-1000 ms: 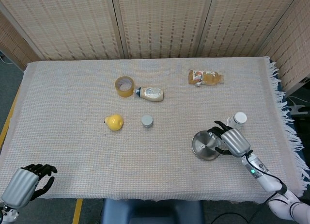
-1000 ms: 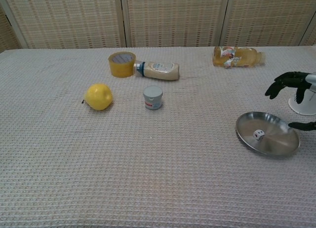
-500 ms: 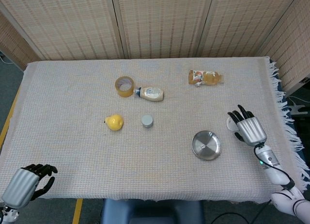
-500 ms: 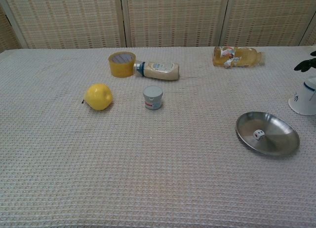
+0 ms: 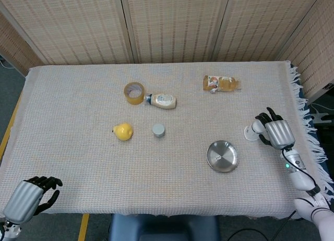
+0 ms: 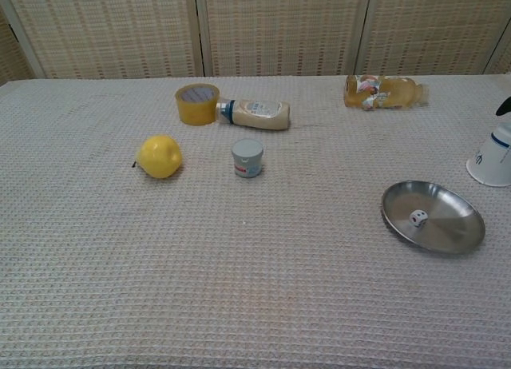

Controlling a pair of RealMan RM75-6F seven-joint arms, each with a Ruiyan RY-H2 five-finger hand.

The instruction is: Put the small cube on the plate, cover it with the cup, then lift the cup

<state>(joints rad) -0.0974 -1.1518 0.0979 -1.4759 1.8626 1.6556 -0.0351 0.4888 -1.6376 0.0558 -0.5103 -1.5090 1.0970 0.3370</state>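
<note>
With the cube (image 6: pixel 417 218) lying on the plate (image 5: pixel 222 156), I bring my right hand (image 5: pixel 278 133), its grasp unclear, squarely around the cup (image 6: pixel 492 160) just beside it, gripping low to avoid tipping.

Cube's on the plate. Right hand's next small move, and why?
Probably close the right hand around the cup: the cube already sits on the plate, uncovered, and the hand hovers right beside the cup, not yet gripping it.

Silver plate (image 6: pixel 447 233), white dotted cube (image 6: pixel 417 218)
</note>
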